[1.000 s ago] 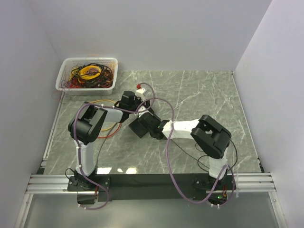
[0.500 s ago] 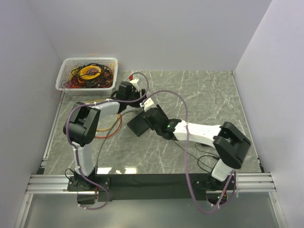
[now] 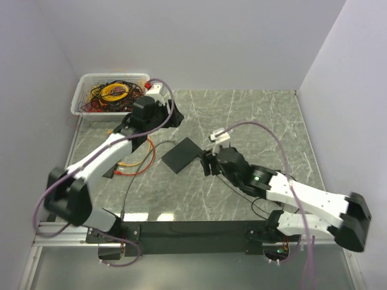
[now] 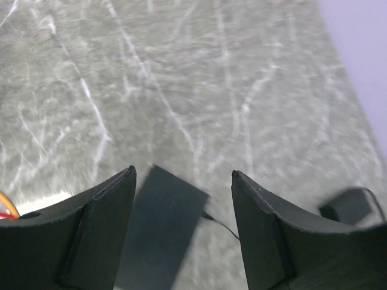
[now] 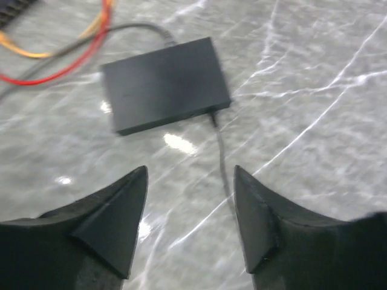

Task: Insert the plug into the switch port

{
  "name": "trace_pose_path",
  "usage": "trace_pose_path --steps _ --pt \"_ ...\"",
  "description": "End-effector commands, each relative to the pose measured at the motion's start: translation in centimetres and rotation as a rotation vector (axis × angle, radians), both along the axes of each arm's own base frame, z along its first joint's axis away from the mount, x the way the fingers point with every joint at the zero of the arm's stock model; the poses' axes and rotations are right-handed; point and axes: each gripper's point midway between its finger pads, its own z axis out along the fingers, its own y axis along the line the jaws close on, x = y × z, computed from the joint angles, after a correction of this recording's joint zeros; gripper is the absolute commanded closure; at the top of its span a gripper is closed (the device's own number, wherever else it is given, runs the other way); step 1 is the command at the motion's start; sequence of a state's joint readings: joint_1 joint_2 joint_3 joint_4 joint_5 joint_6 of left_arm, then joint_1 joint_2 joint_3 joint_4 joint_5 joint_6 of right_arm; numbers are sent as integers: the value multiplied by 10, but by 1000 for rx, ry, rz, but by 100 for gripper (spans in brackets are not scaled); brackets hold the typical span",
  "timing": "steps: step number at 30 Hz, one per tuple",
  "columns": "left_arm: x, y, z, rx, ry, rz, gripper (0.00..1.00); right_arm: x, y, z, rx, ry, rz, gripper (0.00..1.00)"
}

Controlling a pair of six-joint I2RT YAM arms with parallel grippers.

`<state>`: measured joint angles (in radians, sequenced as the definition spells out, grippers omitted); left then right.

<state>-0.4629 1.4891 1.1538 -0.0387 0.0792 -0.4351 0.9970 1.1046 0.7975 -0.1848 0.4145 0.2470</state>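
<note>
The switch [image 3: 182,154] is a flat black box lying on the marble table [image 3: 260,121]. In the right wrist view the switch [image 5: 166,84] lies ahead of the fingers, and the plug [image 5: 213,116] of a thin black cable [image 5: 222,160] sits at its near edge, apparently seated in a port. My right gripper [image 3: 207,163] [image 5: 190,171] hovers just right of the switch, open and empty. My left gripper [image 3: 171,118] [image 4: 183,174] hangs above and behind the switch [image 4: 160,229], open, holding nothing.
A white basket [image 3: 115,75] full of tangled cables stands at the back left. Loose orange and red cables [image 3: 130,166] lie left of the switch, and a grey cable [image 5: 154,29] enters its far side. Walls close in the table on three sides.
Both grippers have opened and drawn back from the switch. The left arm rose toward the basket; the right arm mainly rose as well.
</note>
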Motion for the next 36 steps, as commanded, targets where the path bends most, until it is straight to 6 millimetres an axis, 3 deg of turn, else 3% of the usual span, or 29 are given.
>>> trace_pose_path --steps 1,2,3,4,5,6,7,9,15,18,21,25,29,32,36 --pt "-45 4 14 -2 10 18 29 -31 -1 16 125 43 56 29" --pt "-49 14 17 11 -4 76 30 -38 -6 25 164 31 65 29" --pt "-65 10 10 12 12 66 30 -43 -9 29 190 37 68 28" --pt "-80 15 27 -19 -27 76 30 -48 -13 29 196 44 73 27" --pt "-90 19 27 -21 -23 86 30 -55 -17 41 240 27 88 25" --pt "-102 21 20 -26 -8 108 30 -60 -21 38 253 34 94 22" --pt "-116 28 34 -64 -38 115 30 -66 -22 38 266 42 115 22" --pt "-141 40 38 -118 -46 126 31 -77 -29 44 317 31 145 20" --pt "-179 83 20 -208 -23 228 27 -102 -36 79 522 1 228 16" --pt "-190 109 7 -202 -9 323 26 -106 -43 81 527 2 226 16" --pt "-197 112 13 -275 -33 332 22 -101 -58 74 481 14 154 16" --pt "-193 151 4 -260 -50 540 23 -102 -74 77 521 -4 111 15" --pt "-187 209 -7 -182 -149 854 25 -108 -75 80 558 -30 147 13" --pt "-185 235 -12 -111 -223 990 25 -110 -73 84 562 -35 168 13" --pt "-179 245 -14 -39 -291 1068 23 -113 -65 80 547 -23 208 13"
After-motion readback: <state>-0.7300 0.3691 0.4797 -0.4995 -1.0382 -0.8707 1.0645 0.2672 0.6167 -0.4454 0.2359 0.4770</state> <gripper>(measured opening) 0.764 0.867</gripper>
